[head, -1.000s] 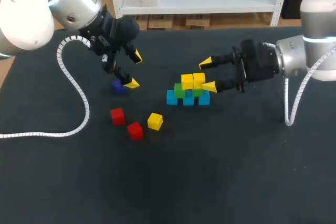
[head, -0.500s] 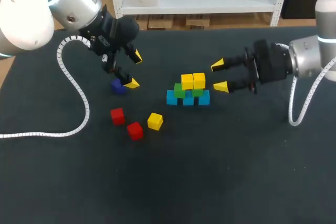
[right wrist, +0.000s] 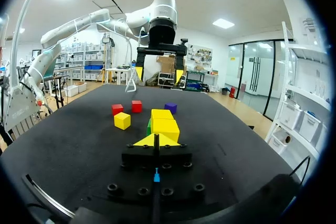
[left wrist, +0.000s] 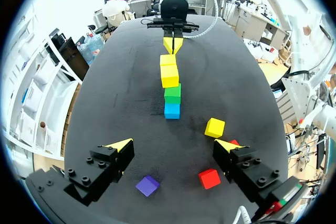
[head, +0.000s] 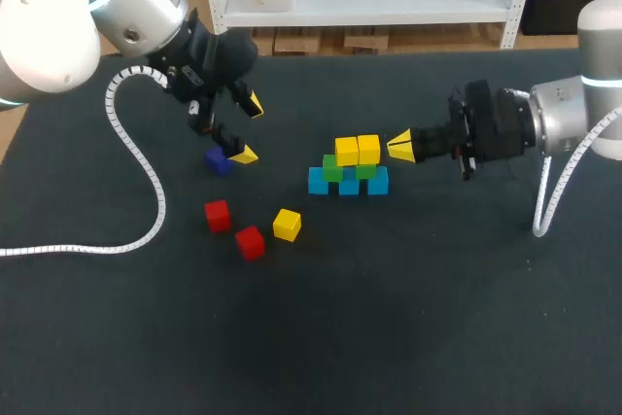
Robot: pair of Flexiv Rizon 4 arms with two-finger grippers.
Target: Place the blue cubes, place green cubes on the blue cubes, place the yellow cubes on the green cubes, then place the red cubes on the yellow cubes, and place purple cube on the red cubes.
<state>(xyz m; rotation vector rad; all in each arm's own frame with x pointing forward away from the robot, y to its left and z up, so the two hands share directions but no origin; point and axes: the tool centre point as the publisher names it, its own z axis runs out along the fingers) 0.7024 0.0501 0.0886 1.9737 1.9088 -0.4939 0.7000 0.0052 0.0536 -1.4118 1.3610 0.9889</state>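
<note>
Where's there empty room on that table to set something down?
Bare: the near half of the table, this side of the red cubes and loose yellow cube. Crowded: the middle, from left claw and purple cube across the stack to right claw.

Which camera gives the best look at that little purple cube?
The left wrist view: the small purple cube lies unobstructed, close up, by the left gripper, between its open fingers. The head view shows it dark, beside that gripper's lower fingertip. The right wrist view shows it small, far beyond the stack of coloured cubes.
</note>
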